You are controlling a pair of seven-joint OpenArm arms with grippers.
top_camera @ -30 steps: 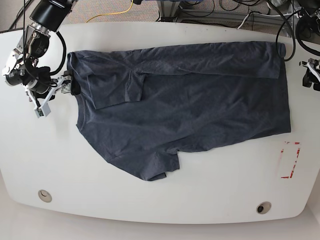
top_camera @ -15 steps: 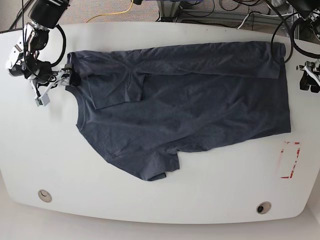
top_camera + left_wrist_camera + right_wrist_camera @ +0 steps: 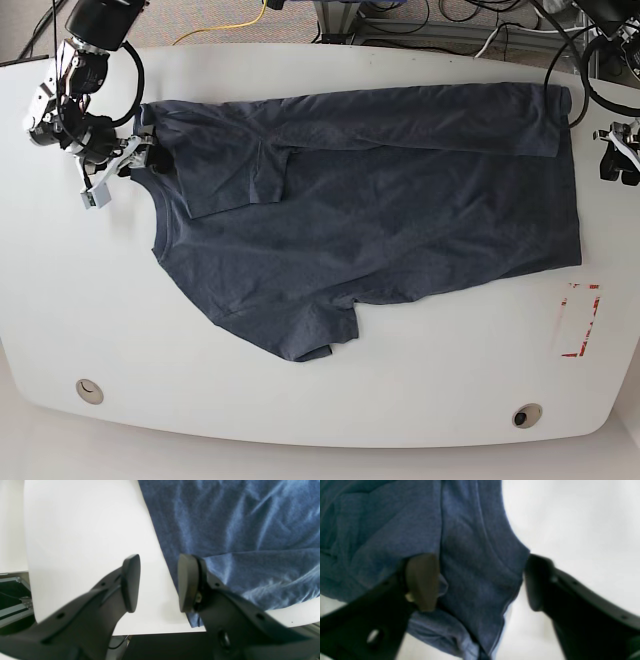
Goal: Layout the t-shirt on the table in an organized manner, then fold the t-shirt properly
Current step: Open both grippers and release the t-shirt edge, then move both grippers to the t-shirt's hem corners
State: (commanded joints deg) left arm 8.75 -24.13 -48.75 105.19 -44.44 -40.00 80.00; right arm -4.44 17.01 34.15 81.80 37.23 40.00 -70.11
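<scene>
the t-shirt lies spread across the white desk, its far long edge folded over toward the middle, one sleeve poking out toward the near side. a red tape mark sits just beyond the shirt's corner, apart from it. the right end effector is at the shoulder corner by the collar, its jaws wide apart with a bunched fold of cloth between them, one pad against the fabric, not clamped. the left end effector hangs over the desk at the opposite end, jaws narrowly parted and holding nothing, one finger over the hem.
</scene>
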